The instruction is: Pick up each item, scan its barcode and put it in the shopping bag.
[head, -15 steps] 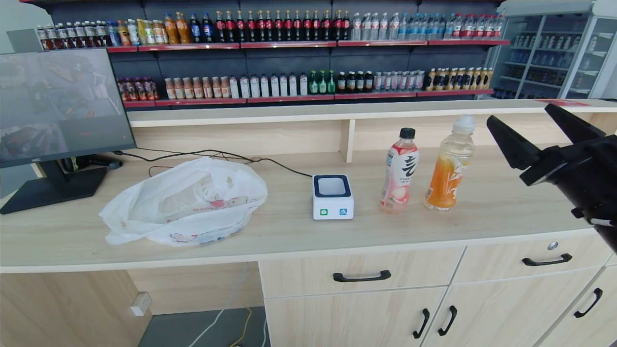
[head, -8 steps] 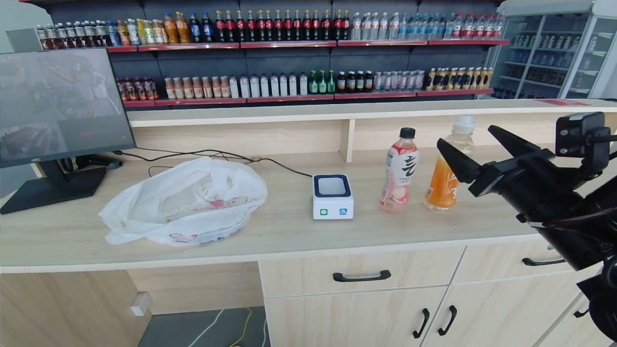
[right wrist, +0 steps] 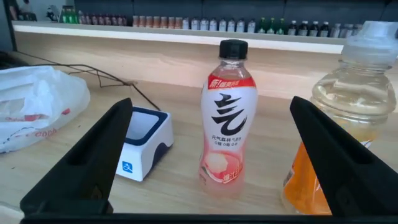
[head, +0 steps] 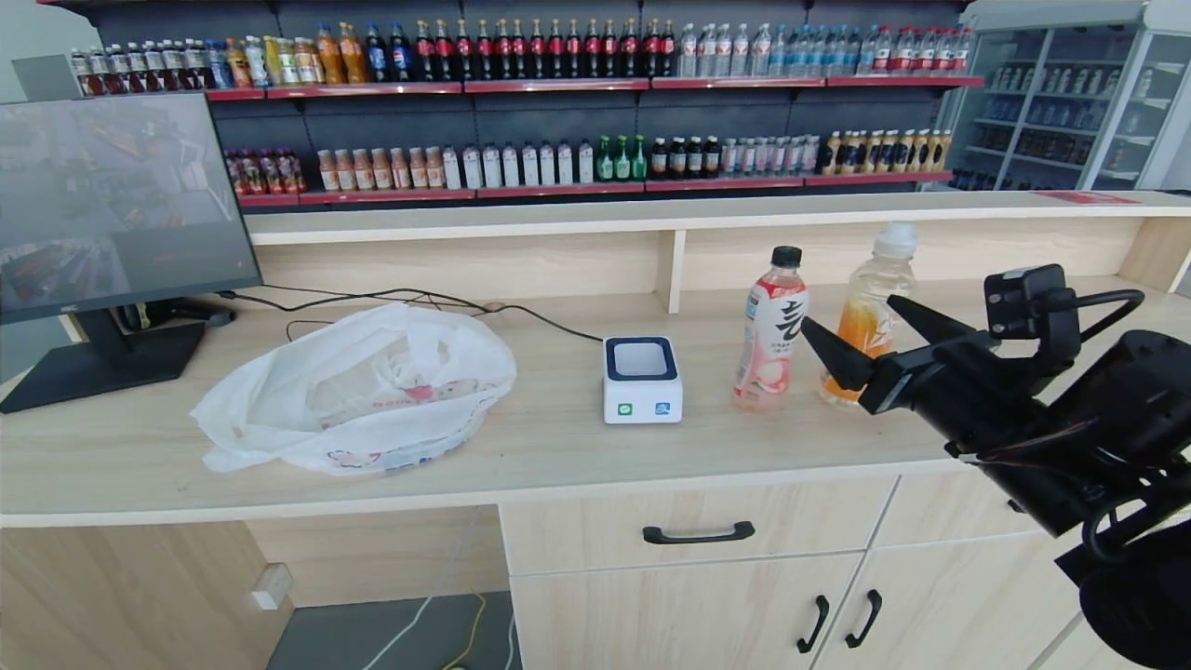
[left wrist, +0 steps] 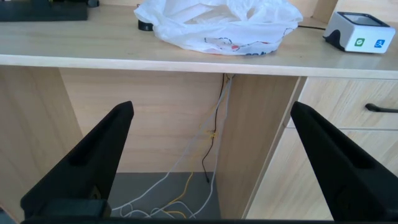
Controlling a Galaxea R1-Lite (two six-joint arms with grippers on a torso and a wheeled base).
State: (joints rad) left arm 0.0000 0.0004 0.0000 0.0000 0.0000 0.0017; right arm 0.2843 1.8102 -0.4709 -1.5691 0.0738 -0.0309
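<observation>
Right end effector (head: 849, 312) is spread wide and empty above the pale wooden surface (head: 558, 447). The pink-labelled black-capped bottle (head: 770, 330) and orange-labelled clear bottle (head: 879, 270) stand just ahead, untouched. White square scanner (head: 642, 379) and white plastic shopping bag (head: 358, 391) sit farther left. Left end effector (left wrist: 211, 109) is wide, below the surface edge.

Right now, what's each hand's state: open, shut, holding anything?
Left hand: open, holding nothing.
Right hand: open, holding nothing, close to the orange bottle.

The wooden counter (head: 558, 447) holds a monitor (head: 112, 205), shopping bag (head: 358, 391), scanner (head: 642, 380), pink bottle (head: 770, 330) and orange bottle (head: 870, 288).
</observation>
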